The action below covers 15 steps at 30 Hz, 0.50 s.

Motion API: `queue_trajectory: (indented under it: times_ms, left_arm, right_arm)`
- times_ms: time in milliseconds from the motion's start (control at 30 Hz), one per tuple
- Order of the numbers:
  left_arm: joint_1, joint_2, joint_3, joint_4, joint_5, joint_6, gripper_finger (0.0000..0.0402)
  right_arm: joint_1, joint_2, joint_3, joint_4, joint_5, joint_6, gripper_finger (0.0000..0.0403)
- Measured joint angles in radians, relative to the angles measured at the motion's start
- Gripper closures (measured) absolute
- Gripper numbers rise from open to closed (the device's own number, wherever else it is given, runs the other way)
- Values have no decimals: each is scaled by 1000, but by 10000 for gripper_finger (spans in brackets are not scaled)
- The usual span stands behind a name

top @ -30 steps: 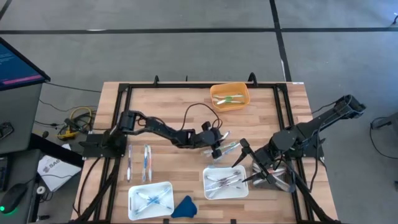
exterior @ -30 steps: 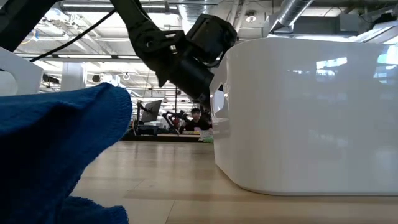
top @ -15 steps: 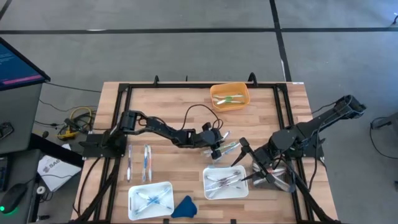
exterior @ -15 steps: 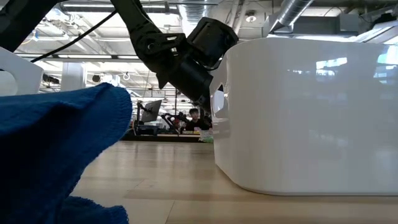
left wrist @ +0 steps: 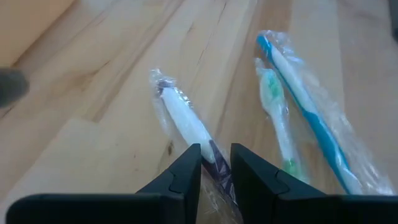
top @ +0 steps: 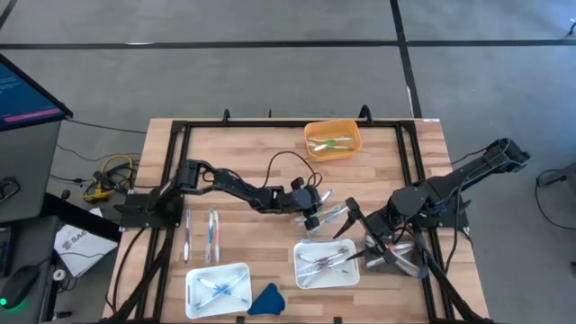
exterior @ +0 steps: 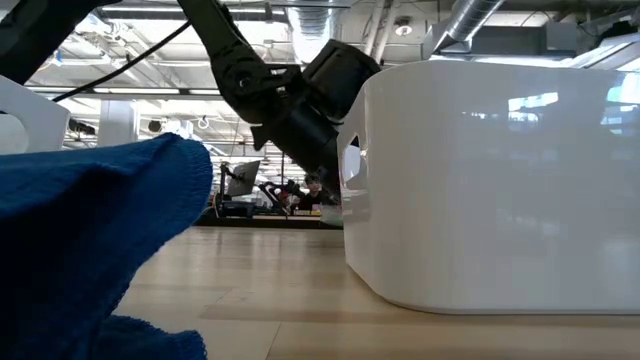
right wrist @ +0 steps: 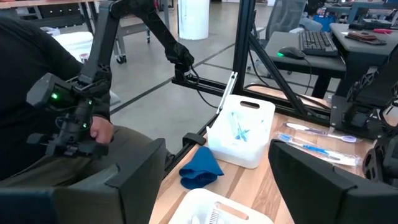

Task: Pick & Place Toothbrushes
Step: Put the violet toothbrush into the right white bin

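Wooden planks form the surface point(top: 243, 162), and toothbrushes lie in several groups across it. Farthest left, three wrapped toothbrushes point(top: 200, 236) lie side by side with their long axes running front to back, beside the left arm's base. In front of them stands the left white tray point(top: 217, 290), holding blue-accented brushes.

At the centre, the left hand point(top: 314, 209) is down on the loose toothbrushes point(top: 331, 214). In the left wrist view its two fingers point(left wrist: 186, 173) stand narrowly apart astride a purple-accented wrapped toothbrush point(left wrist: 183, 121), about to close on it. That brush's long axis runs diagonally from the upper left down to between the fingers, so the grip would cross the handle at a slant. Just beside it lie a green toothbrush point(left wrist: 275, 118) and a blue toothbrush point(left wrist: 305, 102), roughly parallel and clear of the fingers.

Behind the centre, the orange bin point(top: 332, 139) holds a few brushes. In front stands the right white tray point(top: 326, 264), also loaded.

At the right, the right hand point(top: 353, 234) hovers wide open and empty at the right tray's edge. The left hand is therefore the one committed to the loose pile; once the fingers close on the brush, a straight lift should free it.
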Motion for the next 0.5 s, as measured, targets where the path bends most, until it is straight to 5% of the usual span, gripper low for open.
queue_trajectory:
  times_ms: [367,500]
  left_arm:
    - [9,73,56,8,23,-25,323]
    - [9,65,56,-29,15,-25,353]
  right_arm:
    - [3,0,0,-12,0,0,124]
    - [4,0,0,-28,0,0,124]
